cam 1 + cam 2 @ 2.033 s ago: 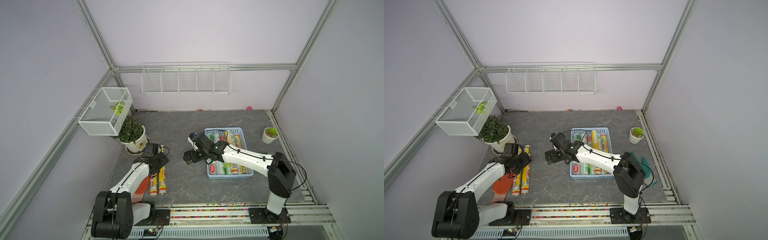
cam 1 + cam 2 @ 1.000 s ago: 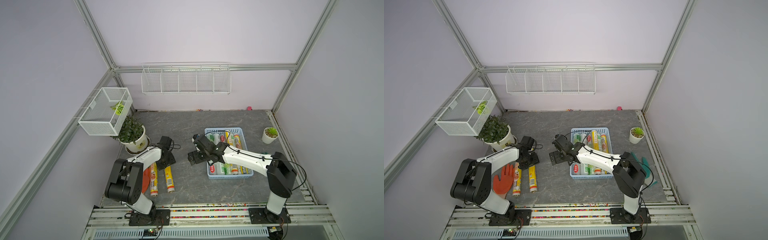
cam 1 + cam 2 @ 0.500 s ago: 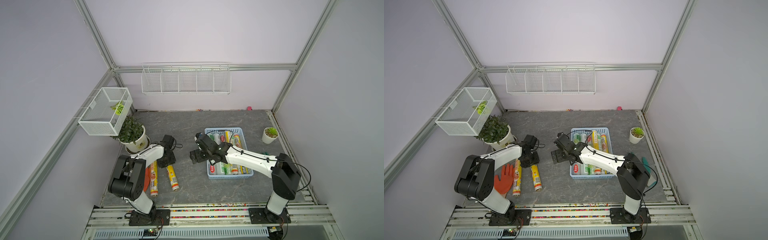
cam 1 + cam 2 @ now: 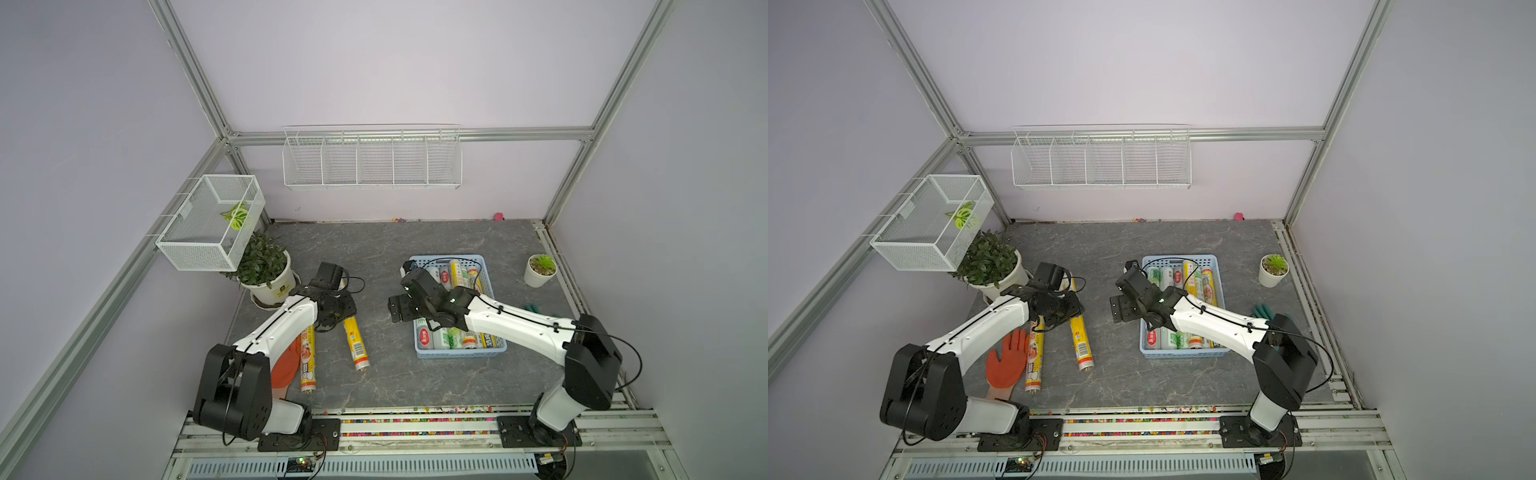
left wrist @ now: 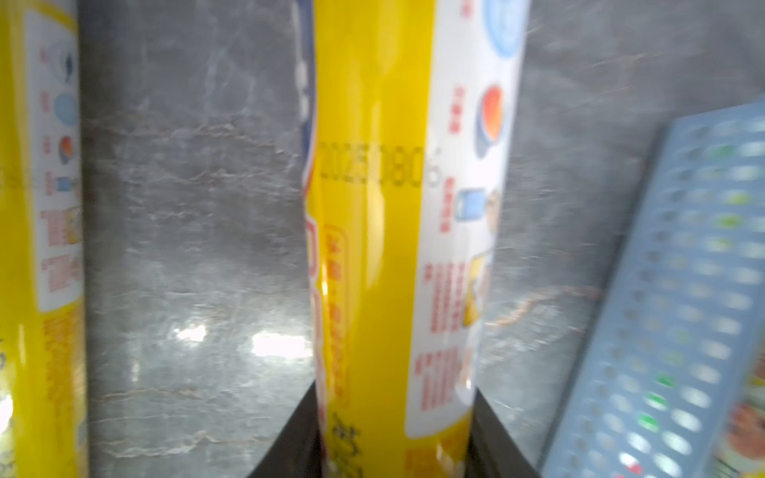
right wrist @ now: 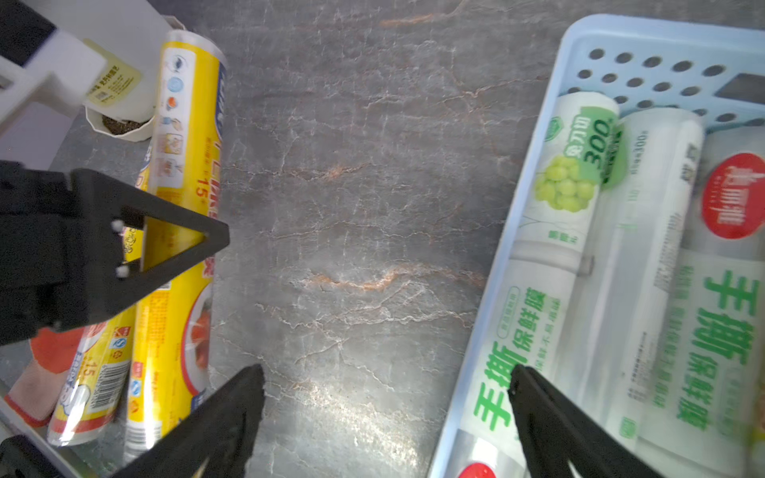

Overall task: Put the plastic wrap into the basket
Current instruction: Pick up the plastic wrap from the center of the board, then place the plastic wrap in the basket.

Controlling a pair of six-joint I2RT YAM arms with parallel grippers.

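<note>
Grey marbled tabletop (image 4: pixel 395 386). Nearest, a loose yellow roll (image 4: pixel 308 361) beside an orange glove (image 4: pixel 1005 365). Left gripper (image 5: pixel 393 430) clamped tight on second yellow roll (image 4: pixel 355 345). Right gripper (image 6: pixel 385 380) spread wide, empty, held above the table just left of the blue basket (image 4: pixel 459 354); more rolls (image 4: pixel 456 270) inside.

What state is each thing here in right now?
left fingers, shut on the slanted yellow roll
right fingers, open and empty
slanted yellow roll, gripped, outside the basket
other yellow roll, lying loose on the table
basket, holding several rolls
orange glove, lying flat
</note>
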